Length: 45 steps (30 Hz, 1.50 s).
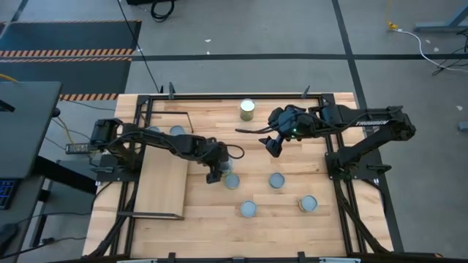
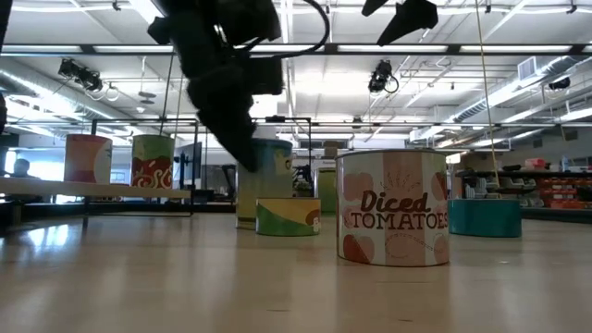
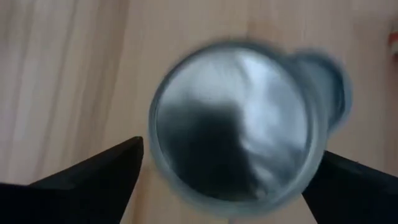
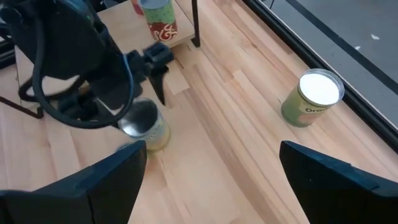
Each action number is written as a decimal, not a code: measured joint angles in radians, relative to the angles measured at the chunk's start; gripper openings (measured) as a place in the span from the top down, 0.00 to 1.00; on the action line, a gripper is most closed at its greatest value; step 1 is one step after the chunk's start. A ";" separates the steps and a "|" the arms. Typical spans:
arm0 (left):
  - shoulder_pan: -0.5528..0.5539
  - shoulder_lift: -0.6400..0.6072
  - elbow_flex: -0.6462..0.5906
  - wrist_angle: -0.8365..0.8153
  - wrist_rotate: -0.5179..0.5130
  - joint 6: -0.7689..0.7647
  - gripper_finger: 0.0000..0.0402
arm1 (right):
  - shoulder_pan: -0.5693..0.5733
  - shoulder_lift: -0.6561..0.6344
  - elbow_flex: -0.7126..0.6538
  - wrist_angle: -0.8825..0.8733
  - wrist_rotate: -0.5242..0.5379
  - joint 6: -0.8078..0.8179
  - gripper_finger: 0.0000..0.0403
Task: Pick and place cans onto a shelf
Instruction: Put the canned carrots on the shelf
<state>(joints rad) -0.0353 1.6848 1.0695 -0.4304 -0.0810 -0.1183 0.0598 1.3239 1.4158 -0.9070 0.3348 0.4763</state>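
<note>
Around the table
Grey floor (image 1: pixel 241 29), striped mat (image 1: pixel 66 40) at upper left, white cable (image 1: pixel 428 45) at upper right.

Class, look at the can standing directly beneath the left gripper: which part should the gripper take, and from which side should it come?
Probably from straight above, closing across the curved side wall. The can stands upright with its round lid facing up, and the left gripper already hangs over it with an open finger on either side. Another can sits close by, so a sideways approach looks cramped.

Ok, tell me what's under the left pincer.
A silvery-topped can, flanked by the open left pincer. Its label and the tabletop directly beneath are covered. A second can peeks out behind it.
</note>
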 joint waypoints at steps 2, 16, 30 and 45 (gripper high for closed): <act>-0.001 0.002 0.000 0.040 0.016 0.004 0.00 | 0.013 0.000 0.000 -0.001 0.005 0.012 0.07; -0.001 0.034 -0.001 0.132 -0.020 0.041 0.17 | 0.097 0.000 0.000 -0.001 0.029 0.082 0.07; -0.032 -0.320 0.129 -0.390 -0.056 -0.067 0.23 | 0.113 0.000 0.000 0.018 0.092 0.108 0.07; -0.079 -0.893 -0.202 -0.825 -0.210 -0.447 0.23 | 0.140 0.000 0.000 0.088 0.125 0.159 0.07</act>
<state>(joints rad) -0.1143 0.7917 0.8678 -1.2553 -0.2911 -0.5652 0.2001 1.3239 1.4158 -0.8194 0.4596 0.6350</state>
